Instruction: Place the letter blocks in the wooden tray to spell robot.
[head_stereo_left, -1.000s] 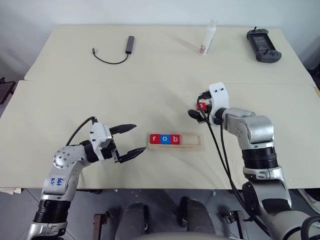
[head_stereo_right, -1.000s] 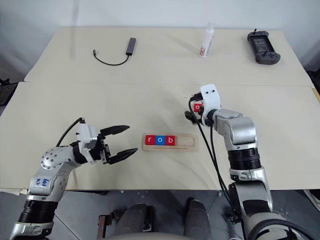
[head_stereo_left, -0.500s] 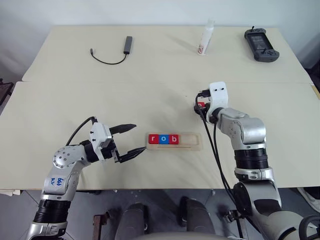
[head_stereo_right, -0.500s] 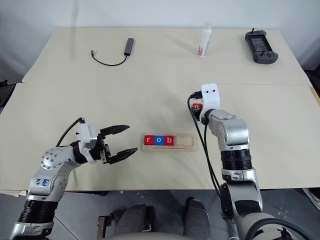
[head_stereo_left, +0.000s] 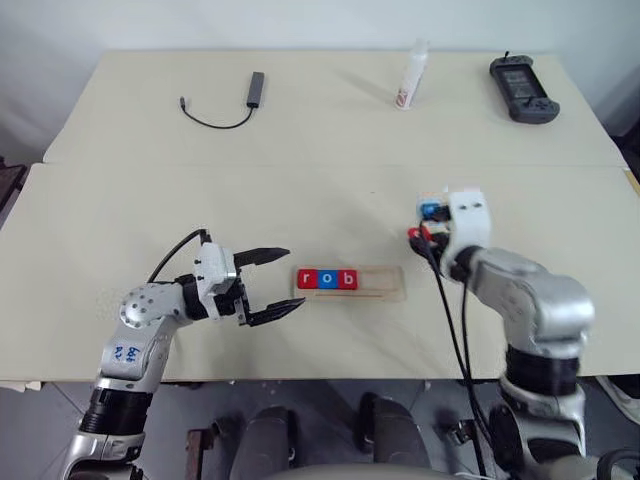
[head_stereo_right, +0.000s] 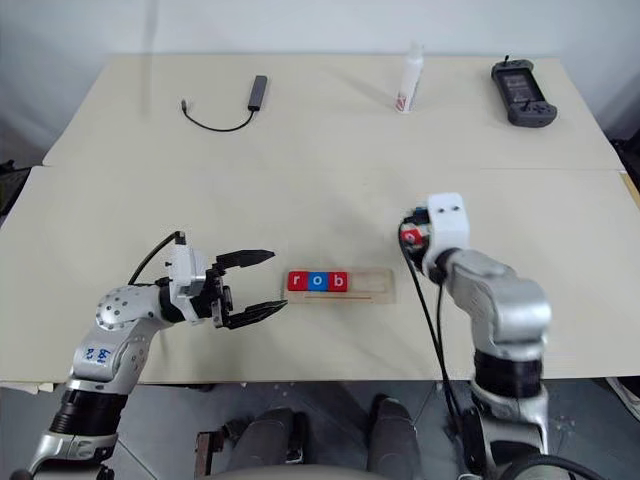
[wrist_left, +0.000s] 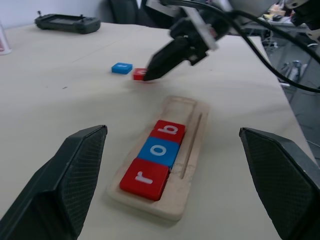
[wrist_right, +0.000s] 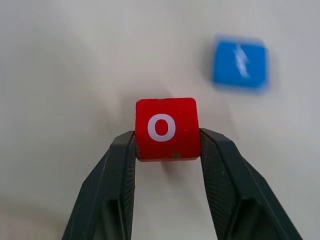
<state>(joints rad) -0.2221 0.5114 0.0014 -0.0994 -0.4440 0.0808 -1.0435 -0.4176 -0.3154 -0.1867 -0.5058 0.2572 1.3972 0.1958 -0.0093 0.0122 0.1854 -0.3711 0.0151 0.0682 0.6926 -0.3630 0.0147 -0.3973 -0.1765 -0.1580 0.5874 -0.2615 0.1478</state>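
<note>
The wooden tray (head_stereo_left: 385, 283) lies near the table's front edge. A red r (head_stereo_left: 307, 278), a blue o (head_stereo_left: 326, 279) and a red b (head_stereo_left: 346, 279) fill its left part. My right gripper (wrist_right: 167, 136) is shut on a red o block (wrist_right: 167, 128) and holds it low over the table, to the right of and behind the tray. A blue block (wrist_right: 241, 62) lies on the table just beyond it. My left gripper (head_stereo_left: 292, 279) is open and empty, level, just left of the tray's left end.
Along the table's far edge lie a dark USB hub with its cable (head_stereo_left: 255, 90), a white bottle (head_stereo_left: 412, 78) and a black controller (head_stereo_left: 523, 88). A seam (head_stereo_left: 200, 164) between two tabletops crosses the middle.
My right gripper has shut on the red o block and drawn back toward me and to the right. My left gripper has shifted a little right, toward the tray.
</note>
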